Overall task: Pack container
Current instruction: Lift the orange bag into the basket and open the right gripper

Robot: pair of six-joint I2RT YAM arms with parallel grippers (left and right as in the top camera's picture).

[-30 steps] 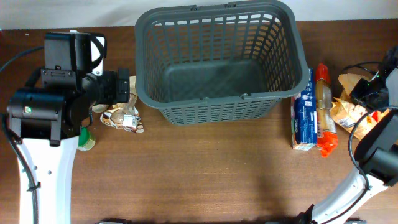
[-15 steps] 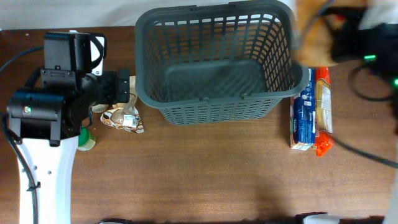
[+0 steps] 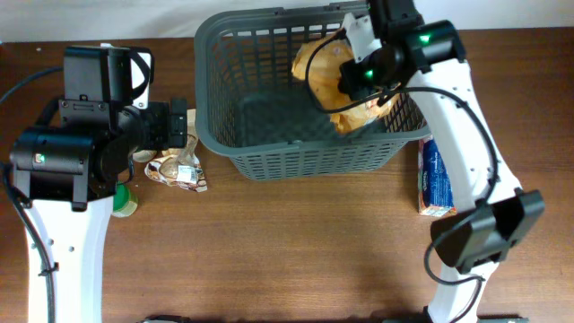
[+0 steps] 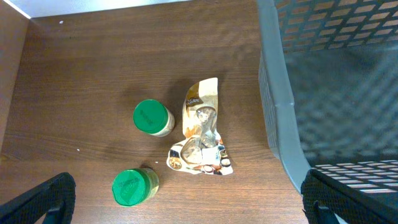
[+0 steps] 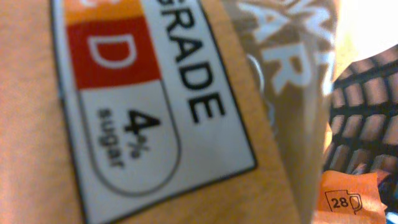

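Observed from the bench (image 3: 296,260) side: the container (image 3: 305,160), a dark grey slotted basket, stands at the far centre with its long axis running left to right, and its floor looks bare. The right gripper (image 3: 357,74) hangs over the right half of the container's opening. It is closed on an orange snack bag (image 3: 325,76), to judge by the bag hanging beneath it and filling most of the right wrist view; the fingers themselves are hidden. The controlling relation is vertical. The container floor lies directly below the bag, with the right wall near beside it, so the drop appears to need only a descent or release, with no sideways travel. The left gripper (image 3: 179,126) stands just outside the container's left wall with its fingers spread wide, holding nothing. It sits above a crumpled packet (image 4: 200,134) and two green-lidded jars (image 4: 151,117) on the bench. A blue carton (image 3: 436,179) lies just right of the container. Finding: the right arm is the one placed for this deposit. The left is the nearer arm for the packet and jars.
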